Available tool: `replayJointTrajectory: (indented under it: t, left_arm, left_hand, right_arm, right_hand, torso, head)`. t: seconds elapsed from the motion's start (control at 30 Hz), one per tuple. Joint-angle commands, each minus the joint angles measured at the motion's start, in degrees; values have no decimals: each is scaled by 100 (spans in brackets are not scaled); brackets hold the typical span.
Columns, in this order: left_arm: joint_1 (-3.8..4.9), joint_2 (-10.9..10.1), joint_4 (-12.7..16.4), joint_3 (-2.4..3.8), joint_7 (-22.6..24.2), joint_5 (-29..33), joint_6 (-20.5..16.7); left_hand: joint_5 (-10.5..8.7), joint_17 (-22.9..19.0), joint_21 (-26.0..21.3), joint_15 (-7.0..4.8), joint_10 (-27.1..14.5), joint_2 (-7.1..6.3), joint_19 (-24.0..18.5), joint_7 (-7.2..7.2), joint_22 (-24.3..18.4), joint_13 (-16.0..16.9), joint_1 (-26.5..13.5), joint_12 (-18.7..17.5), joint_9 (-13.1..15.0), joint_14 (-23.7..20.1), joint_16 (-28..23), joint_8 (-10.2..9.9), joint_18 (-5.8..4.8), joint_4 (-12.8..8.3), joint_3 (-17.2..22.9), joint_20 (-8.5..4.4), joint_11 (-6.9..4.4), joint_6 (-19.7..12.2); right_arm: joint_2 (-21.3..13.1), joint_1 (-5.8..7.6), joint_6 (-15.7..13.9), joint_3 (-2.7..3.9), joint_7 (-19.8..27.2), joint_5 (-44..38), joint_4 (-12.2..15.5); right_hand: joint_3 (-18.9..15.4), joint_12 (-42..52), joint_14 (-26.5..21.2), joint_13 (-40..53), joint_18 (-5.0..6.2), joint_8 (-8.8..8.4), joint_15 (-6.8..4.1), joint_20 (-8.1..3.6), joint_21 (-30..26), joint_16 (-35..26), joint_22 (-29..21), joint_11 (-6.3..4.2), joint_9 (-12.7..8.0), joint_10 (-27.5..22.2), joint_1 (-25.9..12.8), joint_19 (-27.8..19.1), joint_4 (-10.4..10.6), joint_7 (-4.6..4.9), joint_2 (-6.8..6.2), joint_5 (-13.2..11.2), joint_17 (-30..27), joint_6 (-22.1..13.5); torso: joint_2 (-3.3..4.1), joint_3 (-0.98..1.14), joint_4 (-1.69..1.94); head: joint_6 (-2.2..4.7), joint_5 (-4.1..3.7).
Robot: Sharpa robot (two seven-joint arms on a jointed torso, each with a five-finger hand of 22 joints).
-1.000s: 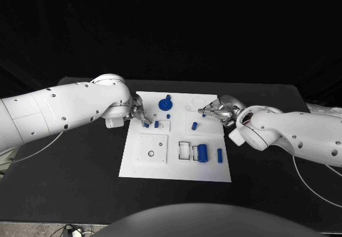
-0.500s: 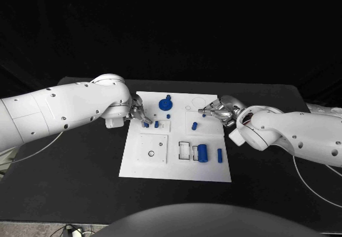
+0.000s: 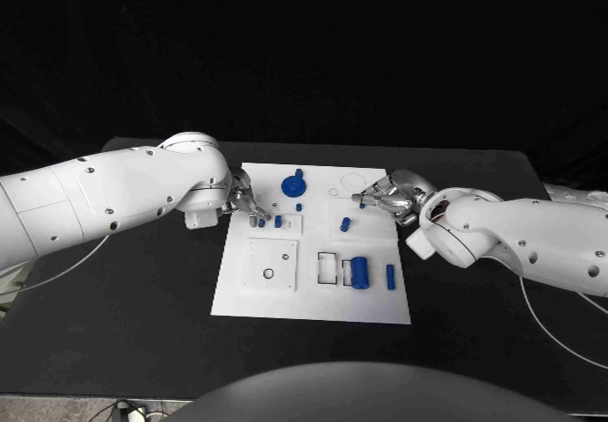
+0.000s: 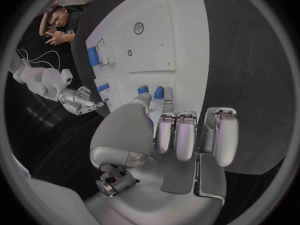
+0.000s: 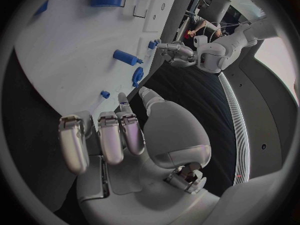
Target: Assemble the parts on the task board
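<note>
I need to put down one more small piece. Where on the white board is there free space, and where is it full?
The task board is bare along its near edge, below the blue cylinder. The far right corner is also bare. The far half is crowded: the left hand, the blue disc and the right hand sit close there.

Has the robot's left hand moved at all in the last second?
No. The left hand sits at the same spot on the task board's left edge, beside the blue parts.
</note>
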Motion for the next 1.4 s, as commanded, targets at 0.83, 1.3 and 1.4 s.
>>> replayJointTrajectory:
  t: [0.83, 1.3, 1.4]
  left_arm:
    - [106, -912, 942, 57, 1061, -23, -2022]
    - [-62, -773, 854, 3, 3160, 459, -4062]
    - [-104, -671, 729, 0, 3563, 610, -4136]
  left_hand:
    - [-576, 1509, 14, 39, 585, -137, 603, 16, 1509, 1509, -348, 2, 440, 596, 15, 437, -43, -6, -660, -1, 48, -260]
    - [282, 1509, 14, -2, -1208, -378, 603, 40, 1509, -1101, 1480, -3369, -47, 596, 15, 330, -43, -16, -318, -36, 0, -553]
    - [284, 1509, 14, -16, -1925, -483, 603, 34, 1509, -2806, 1752, -5457, -308, 596, 15, 196, -43, -5, -173, -56, -2, -334]
  right_arm:
    - [-81, 11, -482, 1, 613, 70, 122]
    - [-118, 38, -485, 1, 772, 77, 190]
    - [-129, 38, -464, 1, 761, 77, 190]
  right_hand:
    - [-203, 23, 607, 1509, -39, 48, 53, 52, 26, 23, 1506, 27, 2, 605, -48, 600, 210, 32, 42, -428, 1509, -95]
    - [-218, 23, 607, 1509, -39, 82, 49, 50, 26, 23, 1506, 29, 12, 605, 45, 600, 199, 32, 58, -301, 1509, -82]
    - [-224, 23, 607, 1509, -39, 88, 49, 50, 26, 23, 1506, 29, 14, 605, 64, 600, 197, 33, 59, -256, 1509, -83]
  torso:
    - [4, 1, 0]
    - [0, -4, -4]
    - [4, -1, -1]
  head:
    - [84, -12]
    - [103, 15]
    - [101, 10]
